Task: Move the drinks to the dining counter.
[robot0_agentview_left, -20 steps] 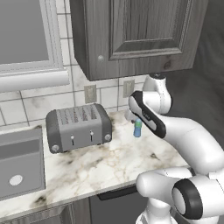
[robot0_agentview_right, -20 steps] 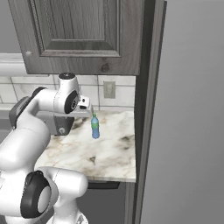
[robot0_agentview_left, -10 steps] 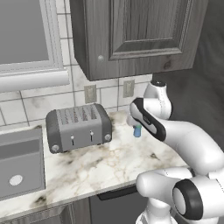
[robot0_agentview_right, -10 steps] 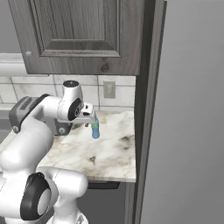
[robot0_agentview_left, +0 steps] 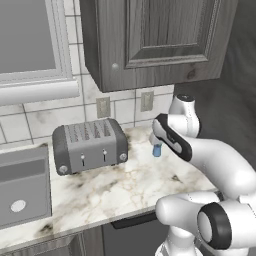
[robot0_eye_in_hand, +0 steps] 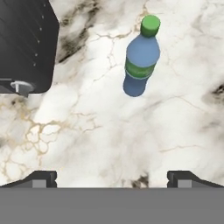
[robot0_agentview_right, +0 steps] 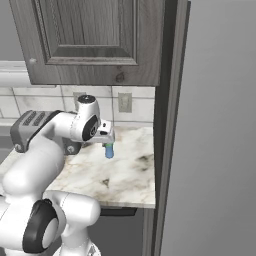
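Your pincer [robot0_eye_in_hand: 112,177] hangs over the marble worktop [robot0_eye_in_hand: 109,127] with its two dark fingertips [robot0_eye_in_hand: 40,178] spread wide apart and nothing between them. In the hand view, the blue bottle [robot0_eye_in_hand: 141,57] with the green cap [robot0_eye_in_hand: 150,25] stands upright on the worktop ahead of the pincer and a little to the right of its centre line, well clear of both tips (the label band is green too). The grey toaster [robot0_agentview_left: 90,144] sits off to the pincer's left, and from the base cameras you see the bottle [robot0_agentview_right: 109,150] just under the hand, apart from it.
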